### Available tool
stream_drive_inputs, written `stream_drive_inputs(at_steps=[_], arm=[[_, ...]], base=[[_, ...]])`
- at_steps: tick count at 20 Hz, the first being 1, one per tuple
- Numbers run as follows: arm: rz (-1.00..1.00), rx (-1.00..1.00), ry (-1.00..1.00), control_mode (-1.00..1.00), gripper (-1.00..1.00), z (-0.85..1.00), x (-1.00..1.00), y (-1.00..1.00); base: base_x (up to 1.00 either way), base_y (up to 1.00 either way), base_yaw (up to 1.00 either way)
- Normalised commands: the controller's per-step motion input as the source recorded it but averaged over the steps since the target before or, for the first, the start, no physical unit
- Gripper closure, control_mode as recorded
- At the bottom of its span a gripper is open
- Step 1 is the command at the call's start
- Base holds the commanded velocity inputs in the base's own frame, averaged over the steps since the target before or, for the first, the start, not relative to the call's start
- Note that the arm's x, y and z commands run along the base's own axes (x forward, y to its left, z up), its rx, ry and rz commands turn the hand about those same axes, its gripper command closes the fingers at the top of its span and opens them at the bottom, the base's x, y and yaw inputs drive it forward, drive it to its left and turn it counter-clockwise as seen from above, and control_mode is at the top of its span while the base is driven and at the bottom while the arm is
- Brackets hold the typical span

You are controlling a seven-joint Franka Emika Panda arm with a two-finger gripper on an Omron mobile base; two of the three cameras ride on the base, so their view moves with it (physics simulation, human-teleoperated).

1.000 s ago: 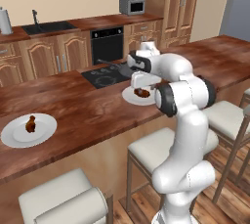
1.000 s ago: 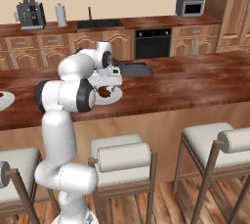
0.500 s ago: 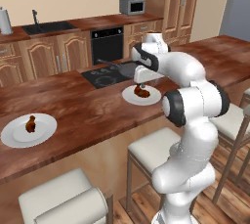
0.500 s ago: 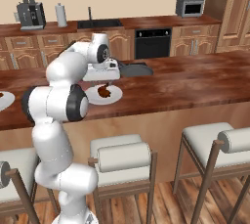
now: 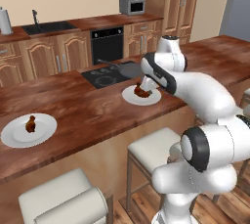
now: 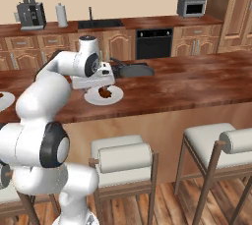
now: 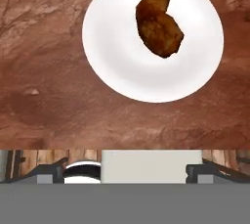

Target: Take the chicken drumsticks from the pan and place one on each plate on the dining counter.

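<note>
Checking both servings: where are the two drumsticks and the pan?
Near drumstick (image 7: pixel 158 25), hand view, meaty middle.
Far drumstick (image 5: pixel 31 124), left base view, its middle.
Pan (image 6: pixel 134 70), right base view, dark bowl.

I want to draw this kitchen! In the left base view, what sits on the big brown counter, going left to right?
Round white plate holding a small reddish-brown drumstick → second round white plate with another drumstick, under the robot's open gripper.

Beige back wall (image 6: pixel 147 3), wood cabinets (image 6: pixel 197 47) beyond the tool, black oven (image 6: pixel 153 43), sink with faucet (image 6: pixel 100 22), toaster oven (image 6: pixel 192 4), coffee machine (image 6: pixel 30 14), cushioned stools (image 6: pixel 123 157) below the tool, plank floor (image 6: pixel 167 204).
</note>
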Motion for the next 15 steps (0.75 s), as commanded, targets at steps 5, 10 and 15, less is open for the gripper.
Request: stream_drive_inputs(at_steps=[5,10,15], arm=[[0.00,0.01,-0.18,-1.00,-1.00,0.13,-1.00,0.00],[0.00,0.02,-0.20,-1.00,-1.00,0.16,-1.00,0.00],[0.00,0.00,-0.17,-1.00,-1.00,0.14,-1.00,0.00]], base=[[0.00,0.00,0.00],[0.00,0.00,0.00],[0.00,0.00,0.00]])
